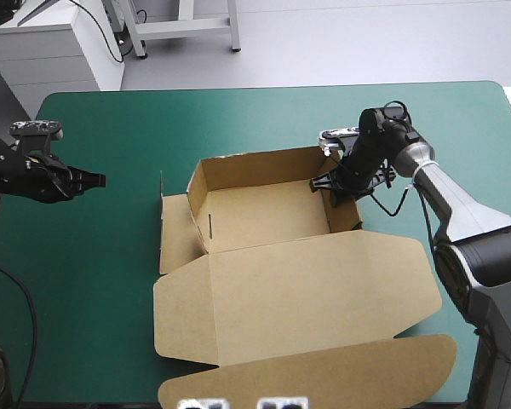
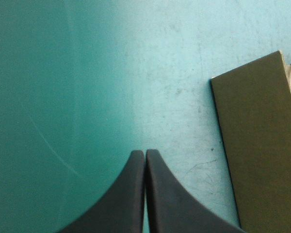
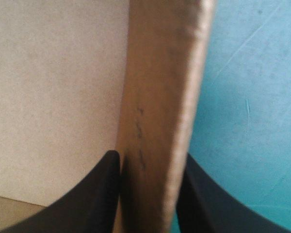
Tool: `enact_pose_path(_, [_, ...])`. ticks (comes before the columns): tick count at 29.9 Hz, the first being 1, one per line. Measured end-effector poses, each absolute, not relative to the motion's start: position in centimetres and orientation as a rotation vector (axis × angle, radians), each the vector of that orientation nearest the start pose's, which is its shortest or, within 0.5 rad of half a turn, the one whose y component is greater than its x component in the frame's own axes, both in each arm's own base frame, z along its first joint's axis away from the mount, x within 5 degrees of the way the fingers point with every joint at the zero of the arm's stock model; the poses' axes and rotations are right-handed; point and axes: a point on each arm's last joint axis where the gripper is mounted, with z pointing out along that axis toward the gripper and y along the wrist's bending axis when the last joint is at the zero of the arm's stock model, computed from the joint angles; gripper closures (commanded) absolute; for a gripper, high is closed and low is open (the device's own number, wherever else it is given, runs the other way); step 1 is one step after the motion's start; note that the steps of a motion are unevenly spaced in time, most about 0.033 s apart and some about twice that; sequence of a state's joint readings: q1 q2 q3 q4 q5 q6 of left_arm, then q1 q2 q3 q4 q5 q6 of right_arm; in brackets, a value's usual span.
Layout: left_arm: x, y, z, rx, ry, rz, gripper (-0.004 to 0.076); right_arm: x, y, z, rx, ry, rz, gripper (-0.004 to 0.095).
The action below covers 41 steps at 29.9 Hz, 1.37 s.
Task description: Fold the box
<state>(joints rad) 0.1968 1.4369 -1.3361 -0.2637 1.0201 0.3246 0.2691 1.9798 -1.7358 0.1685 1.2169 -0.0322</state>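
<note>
Teal-green surface [image 1: 85, 290], box [image 1: 268, 217] sitting dead centre as an open tray with its lid [image 1: 298, 298] flat out toward 6 o'clock. Right fingers [image 1: 335, 185] are still partly open, closing over the 3 o'clock wall [image 3: 155, 121], one inside and one outside, and the left fingers [image 2: 136, 189] are pressed together on nothing, well off at 9 o'clock. My worry: with only one side to be held, any tug could drag or twist the tray, or buckle that wall.
</note>
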Motion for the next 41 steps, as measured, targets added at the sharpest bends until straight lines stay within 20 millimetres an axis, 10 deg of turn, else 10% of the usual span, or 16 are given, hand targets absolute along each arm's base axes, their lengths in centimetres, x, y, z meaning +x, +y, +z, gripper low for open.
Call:
enact_pose_path(12, [29.9, 3.8, 35.3, -0.032, 2.516, -0.217, 0.0732, 40.2, 12.5, 26.5, -0.361, 2.877, 0.264, 0.0922])
enact_pose_path(24, [29.9, 7.8, 37.2, -0.396, 2.235, -0.548, 0.0732, 38.4, 4.5, 35.6, -0.121, 2.636, 0.396, 0.0922])
enact_pose_path(30, [30.4, 6.4, 38.9, -0.34, 2.065, -0.797, 0.0732, 36.8, 1.0, 38.8, -0.069, 2.516, 0.541, 0.0922])
enact_pose_path(41, [31.0, 0.5, 39.2, -0.13, 2.084, -0.961, 0.0732, 35.9, 1.6, 40.4, -0.127, 2.429, 0.662, 0.0922])
